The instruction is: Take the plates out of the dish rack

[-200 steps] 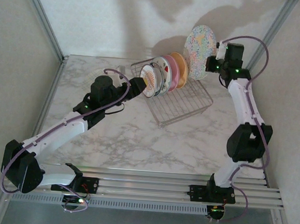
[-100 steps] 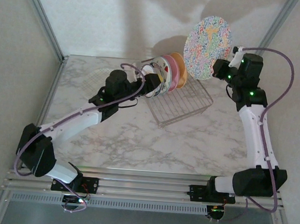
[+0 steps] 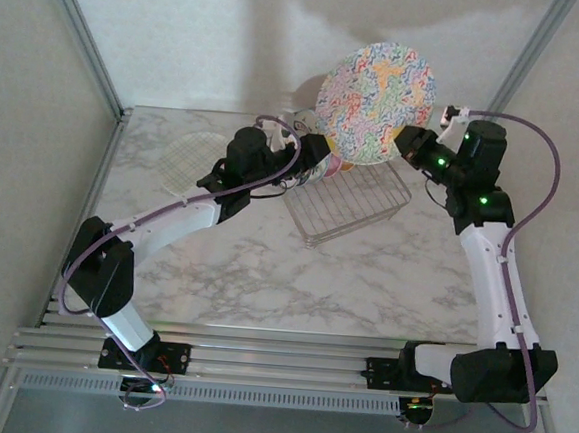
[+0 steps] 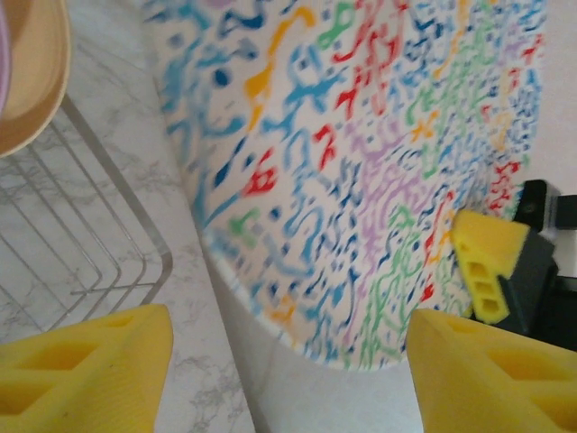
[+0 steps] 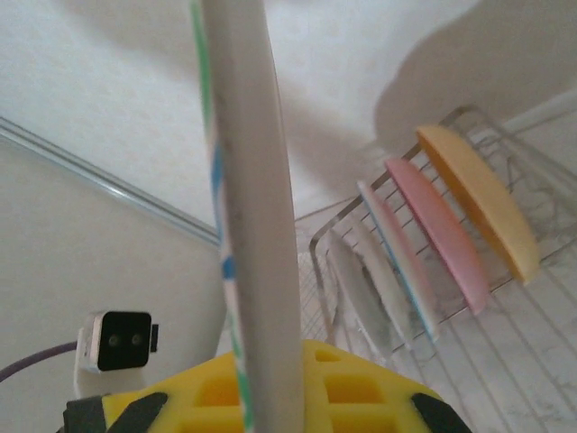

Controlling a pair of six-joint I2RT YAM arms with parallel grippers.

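Observation:
My right gripper [image 3: 407, 146] is shut on the rim of the large multicoloured speckled plate [image 3: 377, 90], which hangs upright above the back of the wire dish rack [image 3: 371, 205]. Seen from the right wrist, that plate's edge [image 5: 248, 207] runs straight up from between the yellow pads [image 5: 379, 388]. In the rack stand a yellow-orange plate [image 5: 478, 203], a pink plate [image 5: 437, 234] and a white plate [image 5: 397, 262]. My left gripper [image 3: 309, 163] is open beside these plates. Its view faces the speckled plate [image 4: 361, 162], with nothing between its fingers [image 4: 90, 370].
A pale round plate [image 3: 189, 158] lies flat on the marble table [image 3: 266, 265] left of the rack. The back wall and the frame posts stand close behind the rack. The rack's near half holds no plates.
My right arm has lifted the speckled plate up and to the left, above the rack. The left arm has reached further forward, alongside the standing plates.

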